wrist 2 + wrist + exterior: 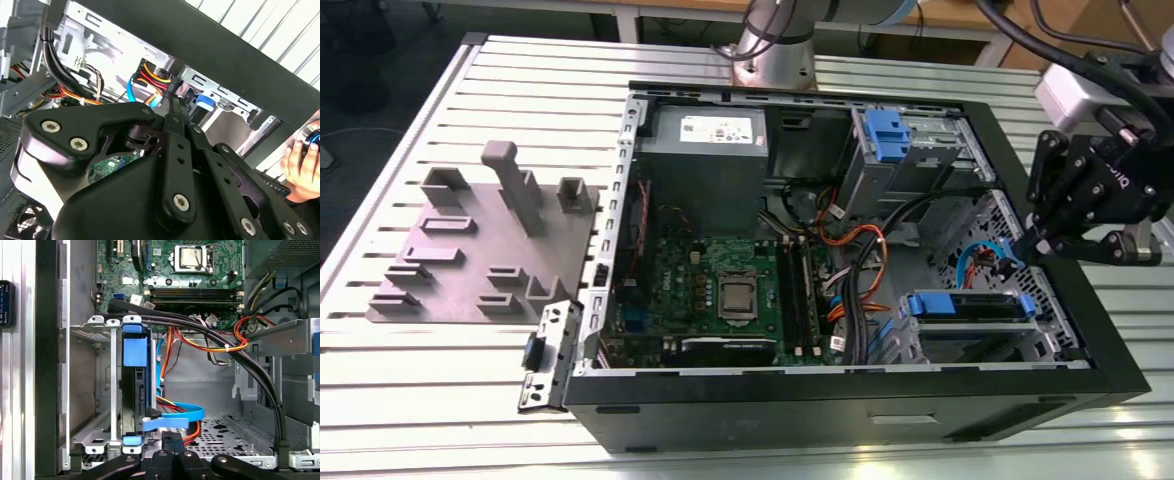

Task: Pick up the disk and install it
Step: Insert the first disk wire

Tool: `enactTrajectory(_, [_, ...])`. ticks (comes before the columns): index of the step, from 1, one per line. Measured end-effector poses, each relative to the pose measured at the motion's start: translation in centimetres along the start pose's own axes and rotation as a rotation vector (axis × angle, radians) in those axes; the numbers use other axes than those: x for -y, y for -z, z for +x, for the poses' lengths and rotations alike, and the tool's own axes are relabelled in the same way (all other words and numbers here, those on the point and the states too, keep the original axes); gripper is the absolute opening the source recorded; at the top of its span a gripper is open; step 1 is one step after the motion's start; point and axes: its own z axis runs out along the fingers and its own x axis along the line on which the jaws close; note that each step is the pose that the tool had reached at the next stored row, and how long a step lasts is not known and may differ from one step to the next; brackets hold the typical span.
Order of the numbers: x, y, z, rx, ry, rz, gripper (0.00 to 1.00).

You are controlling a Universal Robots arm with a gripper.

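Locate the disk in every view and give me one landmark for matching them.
Exterior view: the disk sits in the silver drive cage toward the exterior view's right, its blue carrier face showing.
First wrist view: the disk stands edge-on in the cage, blue carrier facing the camera.
Second wrist view: a small blue piece in the cage is probably the carrier's end.
Shared landmark: the blue flat cable beside the cage.

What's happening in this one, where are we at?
A robot arm's claw hangs over the open computer case at the exterior view's right, jaws shut and holding the blue flat cable. In the first wrist view the disk, in its blue carrier, sits in the drive cage close to the claw's tips, with a blue cable at its end.
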Motion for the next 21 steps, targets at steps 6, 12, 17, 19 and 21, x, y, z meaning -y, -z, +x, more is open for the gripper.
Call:
enactTrajectory(6, [0.00, 0.00, -0.20, -0.0003, 0.000, 0.0000, 0.11])
enactTrajectory(12, [0.00, 0.00, -0.23, -0.0004, 0.000, -0.0001, 0.11])
enactTrajectory(17, [0.00, 0.00, -0.26, -0.0006, 0.000, 0.0000, 0.11])
enactTrajectory(19, [0.00, 0.00, -0.26, -0.0011, 0.000, 0.0000, 0.18])
enactTrajectory(21, [0.00, 0.00, -0.29, -0.0024, 0.000, 0.0000, 0.18])
